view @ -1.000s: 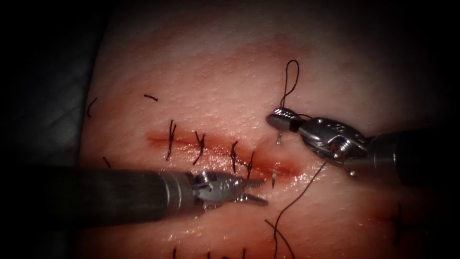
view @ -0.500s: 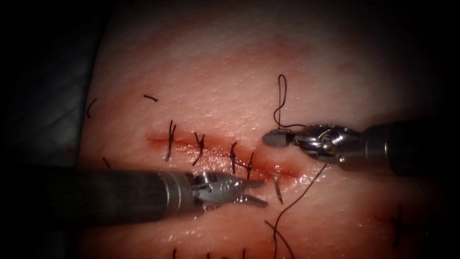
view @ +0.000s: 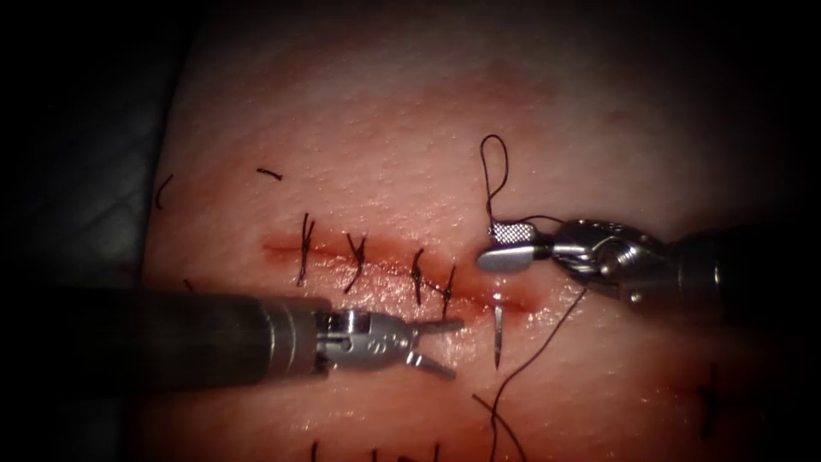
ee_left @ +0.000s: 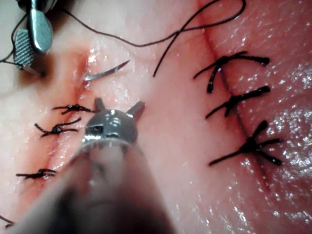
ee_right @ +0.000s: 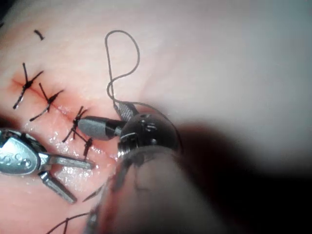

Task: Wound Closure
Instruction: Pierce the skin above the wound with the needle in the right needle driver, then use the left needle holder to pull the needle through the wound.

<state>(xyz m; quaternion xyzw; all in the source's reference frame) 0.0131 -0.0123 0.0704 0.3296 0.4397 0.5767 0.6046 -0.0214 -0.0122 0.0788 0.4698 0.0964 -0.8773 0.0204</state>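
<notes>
- Loose cut ends of thread (view: 269, 174) lie on the tissue (view: 359, 128) at the far left of the endoscope view, apart from the cut (view: 393, 269).
- Four tied stitches (view: 304, 248) cross the cut in a row; in the left wrist view they show as dark knots (ee_left: 68, 108) beside the red line.
- The left arm's tool (view: 434, 346) comes in below the cut with its jaws spread wide and nothing between them; its upper jaw points toward the needle, the lower one angles down and away. The left wrist view gives the same spread jaws (ee_left: 119, 109), apart from the needle.
- The needle (view: 498, 329) stands in the tissue at the right end of the cut, just right of the last stitch, its pointed end showing free below the cut and the middle under the surface and its thread end out above the cut, by the right tool's jaws. In the left wrist view it is a curved sliver (ee_left: 105, 72) rising from the red edge.
- The right arm's tool (view: 506, 246) sits just above that end of the cut, jaws parted, holding neither needle nor tissue.
- Thread (view: 493, 167) loops up from beside its jaws, and another length (view: 534, 355) runs down to the frame's lower edge.
- Red fluid (view: 513, 299) stains the cut's right end.
</notes>
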